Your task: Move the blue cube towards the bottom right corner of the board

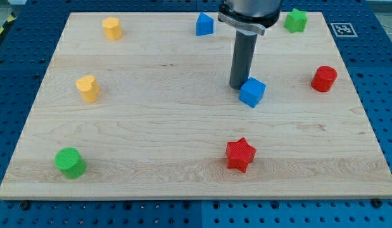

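The blue cube [252, 92] sits on the wooden board [183, 126], right of centre. My tip [239, 87] rests on the board just to the cube's upper left, touching or nearly touching it. The dark rod rises from there to the arm's mount at the view's top. The board's bottom right corner [382, 190] lies well below and right of the cube.
A red star [240, 155] lies below the cube. A red cylinder [323, 78] stands to its right. A green star [296, 21] and a second blue block [204, 25] sit at the top. Two yellow blocks [111, 28] [88, 88] and a green cylinder [70, 163] are on the left.
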`<state>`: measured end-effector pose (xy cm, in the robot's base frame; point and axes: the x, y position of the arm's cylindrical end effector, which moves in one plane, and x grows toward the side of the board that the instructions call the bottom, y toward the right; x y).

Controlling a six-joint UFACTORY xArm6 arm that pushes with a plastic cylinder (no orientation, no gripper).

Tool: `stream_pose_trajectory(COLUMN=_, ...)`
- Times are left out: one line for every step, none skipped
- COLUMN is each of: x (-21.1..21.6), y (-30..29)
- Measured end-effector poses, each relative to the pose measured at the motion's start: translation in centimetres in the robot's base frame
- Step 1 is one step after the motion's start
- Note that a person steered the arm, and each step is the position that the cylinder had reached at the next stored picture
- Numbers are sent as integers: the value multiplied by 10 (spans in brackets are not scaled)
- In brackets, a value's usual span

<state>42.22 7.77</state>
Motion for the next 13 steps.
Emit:
stream_pose_trajectory(x=21, y=-15)
stream_pose_trajectory(x=22, y=-14)
stream_pose_trajectory(x=18, y=11)
stream_pose_trajectory(x=11, y=32)
stream_pose_trajectory(x=6, y=42)
stream_pose_trajectory(x=21, y=65)
stream_pose_trajectory(x=31, y=75)
stream_pose_trajectory(x=43, y=61)
stream_pose_trajectory(x=47, y=45)
stream_pose_trajectory(x=56, y=56)
stream_pose_trajectory(x=56, y=79)
stream_pose_trajectory(x=48, y=97)
stream_pose_trajectory(x=48, y=129)
